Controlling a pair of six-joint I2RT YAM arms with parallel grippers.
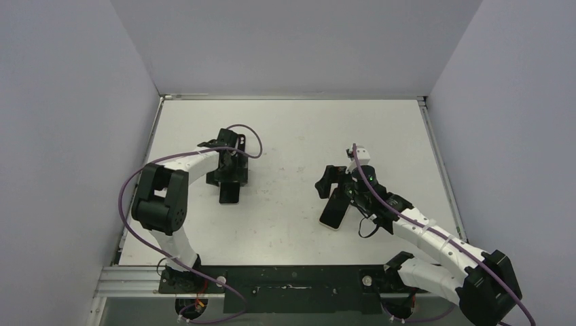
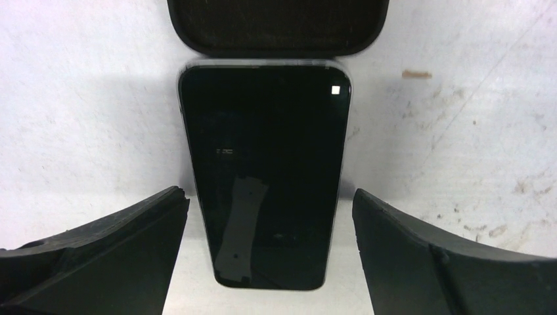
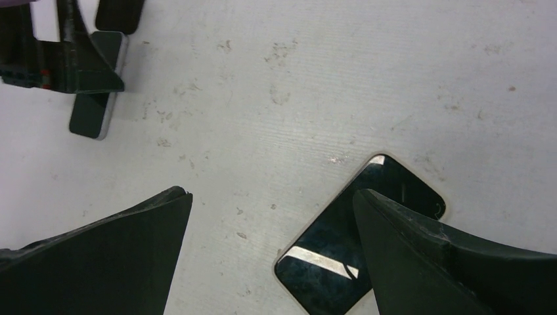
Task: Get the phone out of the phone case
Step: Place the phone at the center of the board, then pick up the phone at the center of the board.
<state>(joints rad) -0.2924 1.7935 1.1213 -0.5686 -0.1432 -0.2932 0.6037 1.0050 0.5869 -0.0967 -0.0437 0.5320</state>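
The black phone lies flat and bare on the white table, screen up. Its far end sits right at the rim of the black phone case, which shows a dark textured inner face. My left gripper is open. Its fingers flank the phone's near end with a gap on each side. From above, the phone sticks out towards me from under the left gripper. The right wrist view also shows the phone and the case. My right gripper is open and holds nothing.
A second dark glossy phone-like slab with a pale edge lies partly under my right gripper's right finger; from above the slab is at centre right. Grey walls enclose the scuffed white table on three sides.
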